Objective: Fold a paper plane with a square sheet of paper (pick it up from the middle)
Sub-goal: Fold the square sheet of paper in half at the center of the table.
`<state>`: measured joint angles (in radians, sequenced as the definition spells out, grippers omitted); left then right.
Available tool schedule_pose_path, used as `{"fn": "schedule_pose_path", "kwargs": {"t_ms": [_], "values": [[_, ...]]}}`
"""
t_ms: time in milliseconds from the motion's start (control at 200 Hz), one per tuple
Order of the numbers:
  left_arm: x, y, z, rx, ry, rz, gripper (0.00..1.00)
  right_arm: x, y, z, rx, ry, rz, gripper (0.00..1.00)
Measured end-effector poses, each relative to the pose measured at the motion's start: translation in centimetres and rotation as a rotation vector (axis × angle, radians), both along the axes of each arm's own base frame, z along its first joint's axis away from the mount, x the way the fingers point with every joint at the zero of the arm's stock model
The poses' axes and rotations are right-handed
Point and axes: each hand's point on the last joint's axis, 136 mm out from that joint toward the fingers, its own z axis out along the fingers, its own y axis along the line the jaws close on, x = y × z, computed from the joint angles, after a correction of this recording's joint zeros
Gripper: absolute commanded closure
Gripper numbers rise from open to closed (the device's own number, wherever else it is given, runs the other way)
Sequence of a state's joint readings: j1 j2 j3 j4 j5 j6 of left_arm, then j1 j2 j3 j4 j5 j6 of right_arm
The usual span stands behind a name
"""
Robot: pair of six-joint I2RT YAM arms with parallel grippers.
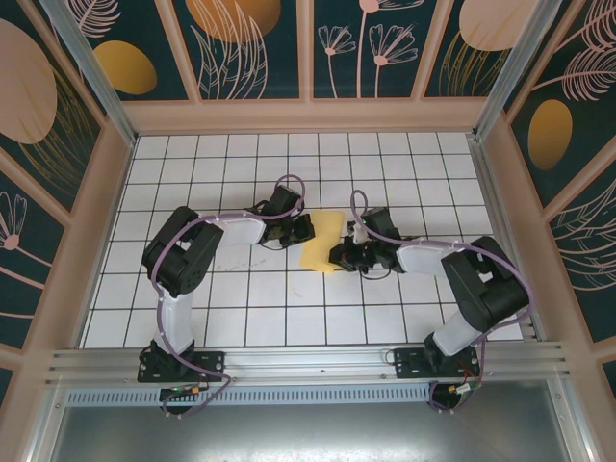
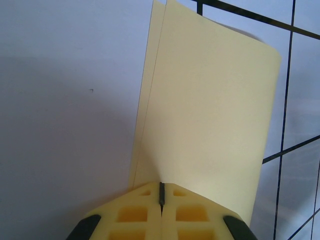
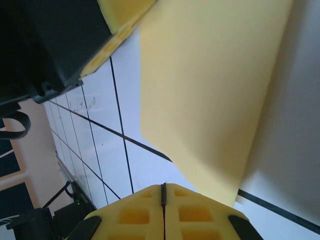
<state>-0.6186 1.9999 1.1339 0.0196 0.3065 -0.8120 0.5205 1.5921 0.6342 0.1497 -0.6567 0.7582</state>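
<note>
Jaws of the left gripper [image 2: 161,189] pinch the folded paper [image 2: 210,115]; the right gripper [image 3: 163,190] sits closed alongside. A tug could tear it.

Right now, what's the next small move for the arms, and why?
Probably press the square sheet of paper flat along its fold: two layers show, pinched in the shut left end effector, with the right end effector shut beside it.
</note>
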Motion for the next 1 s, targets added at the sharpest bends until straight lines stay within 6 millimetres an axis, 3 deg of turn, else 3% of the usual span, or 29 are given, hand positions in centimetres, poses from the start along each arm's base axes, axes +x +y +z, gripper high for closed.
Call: {"fn": "schedule_pose_path", "kwargs": {"t_ms": [185,470,610,661,731,871,996], "values": [[0.0,0.0,0.0,0.000,0.000,0.000,1.00,-1.4,-0.6,-3.2,-0.036,0.072,0.007,0.94],[-0.1,0.0,0.1,0.000,0.001,0.000,1.00,-1.1,-1.4,-1.9,-0.059,0.030,-0.005,0.90],[-0.7,0.5,0.8,0.007,0.009,0.001,0.97,2.6,-2.7,0.8,-0.086,-0.075,-0.084,0.75],[-0.8,0.6,1.5,0.002,0.001,0.001,0.95,4.2,-3.3,1.5,-0.101,-0.111,-0.114,0.66],[-0.6,0.7,3.1,-0.012,-0.032,0.008,0.89,5.9,-3.7,2.0,-0.131,-0.140,-0.146,0.64],[-0.2,1.4,6.2,-0.023,-0.108,0.042,0.86,7.7,-3.8,0.9,-0.192,-0.134,-0.171,0.66],[-0.2,2.9,6.9,0.011,-0.150,0.096,0.84,8.3,-3.8,-1.0,-0.234,-0.095,-0.171,0.67]]}}
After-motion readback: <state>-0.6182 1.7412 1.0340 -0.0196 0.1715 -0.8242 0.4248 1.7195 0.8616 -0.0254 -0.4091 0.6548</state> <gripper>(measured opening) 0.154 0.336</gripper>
